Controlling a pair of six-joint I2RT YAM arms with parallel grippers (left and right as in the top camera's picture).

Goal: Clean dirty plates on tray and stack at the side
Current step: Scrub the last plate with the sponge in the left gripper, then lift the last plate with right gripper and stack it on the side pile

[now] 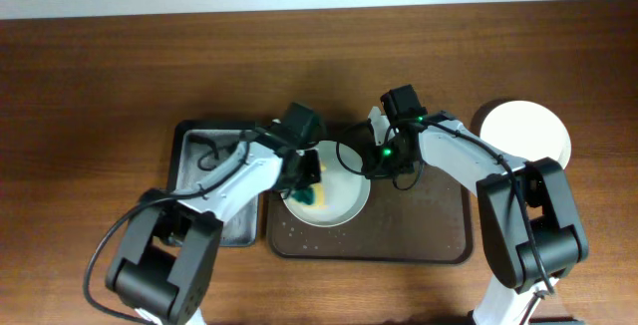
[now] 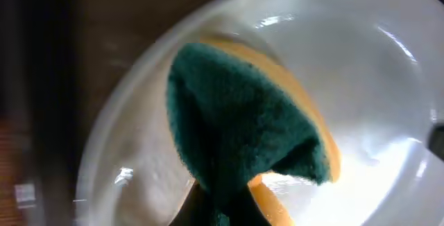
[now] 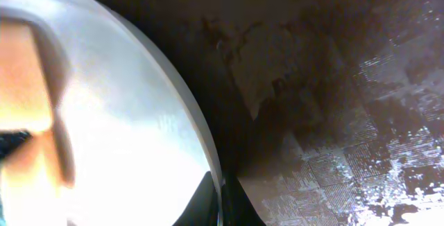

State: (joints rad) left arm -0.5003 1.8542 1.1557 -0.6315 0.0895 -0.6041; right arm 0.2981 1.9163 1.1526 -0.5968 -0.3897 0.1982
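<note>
- Clamping the sponge [image 2: 243,129] in the left gripper [image 1: 312,173], pressing it onto the plate [image 1: 337,208] at the nine o'clock end of the tray [image 1: 429,227].
- Pinching the plate's two o'clock rim tight in the right gripper [image 3: 220,202].
- Judging the plate stiff, light, probably slick and breakable, so gripping at the rim, with the edge seated deep between the pads, seeming safest.
- Noting a second plate [image 1: 523,131] off the tray, at its two o'clock.

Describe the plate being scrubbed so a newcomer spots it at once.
Find the large dark brown rectangular tray mid-table. On its left end lies a round white plate, the only one there. Unlike the second white plate on the wood at right, it has a green-and-yellow sponge on it.
</note>
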